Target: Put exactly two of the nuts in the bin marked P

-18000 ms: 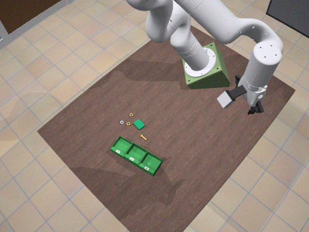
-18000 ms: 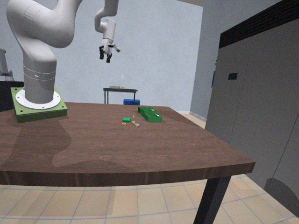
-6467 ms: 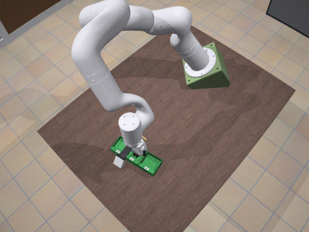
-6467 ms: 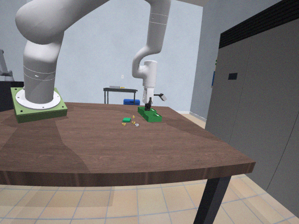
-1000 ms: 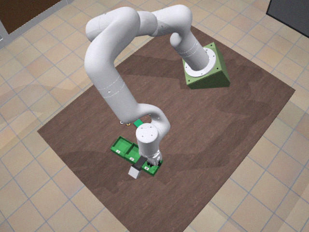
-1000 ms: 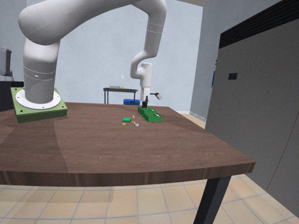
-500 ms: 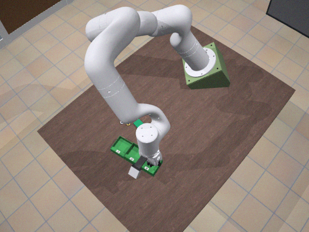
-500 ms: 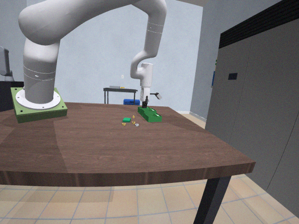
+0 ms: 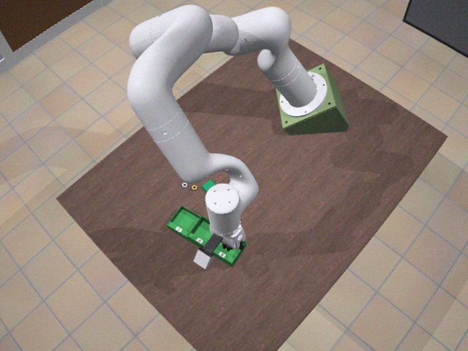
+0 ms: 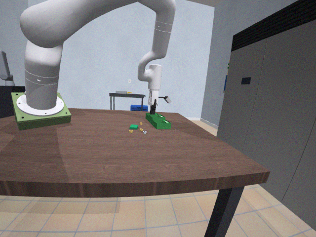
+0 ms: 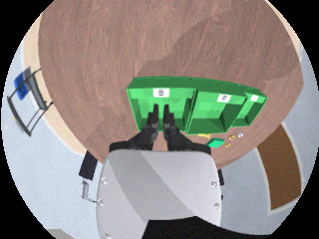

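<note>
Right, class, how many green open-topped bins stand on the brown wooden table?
3, side by side in one row: one end bin below the gripper, the middle bin, the far end bin. None looks hidden.
</note>
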`<act>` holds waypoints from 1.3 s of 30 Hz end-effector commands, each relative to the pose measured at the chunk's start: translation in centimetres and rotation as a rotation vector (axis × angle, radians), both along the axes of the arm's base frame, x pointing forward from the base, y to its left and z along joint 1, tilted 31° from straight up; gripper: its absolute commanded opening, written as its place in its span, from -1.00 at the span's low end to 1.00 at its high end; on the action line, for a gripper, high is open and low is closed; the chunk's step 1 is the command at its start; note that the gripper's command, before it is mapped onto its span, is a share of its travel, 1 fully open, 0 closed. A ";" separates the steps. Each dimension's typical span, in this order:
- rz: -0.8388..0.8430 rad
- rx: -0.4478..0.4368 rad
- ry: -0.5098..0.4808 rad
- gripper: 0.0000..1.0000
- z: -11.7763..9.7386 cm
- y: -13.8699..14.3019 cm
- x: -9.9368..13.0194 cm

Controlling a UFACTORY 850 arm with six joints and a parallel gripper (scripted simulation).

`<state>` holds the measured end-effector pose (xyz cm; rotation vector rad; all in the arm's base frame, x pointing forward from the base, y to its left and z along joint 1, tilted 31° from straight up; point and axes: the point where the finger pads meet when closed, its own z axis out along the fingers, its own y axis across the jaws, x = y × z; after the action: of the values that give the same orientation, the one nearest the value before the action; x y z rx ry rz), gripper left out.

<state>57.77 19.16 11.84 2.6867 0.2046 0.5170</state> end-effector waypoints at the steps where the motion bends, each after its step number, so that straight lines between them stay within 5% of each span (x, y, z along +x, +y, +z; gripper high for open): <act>1: 0.000 0.001 -0.001 -0.85 0.6 0.3 -0.2; 23: 0.000 0.001 -0.001 -0.85 3.9 1.7 -1.7; 36: 0.000 0.001 -0.001 -0.85 13.2 5.5 -5.9; 39: 0.000 0.001 -0.001 -0.85 13.9 5.8 -6.2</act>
<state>52.41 24.26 23.92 2.6894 0.2053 0.5221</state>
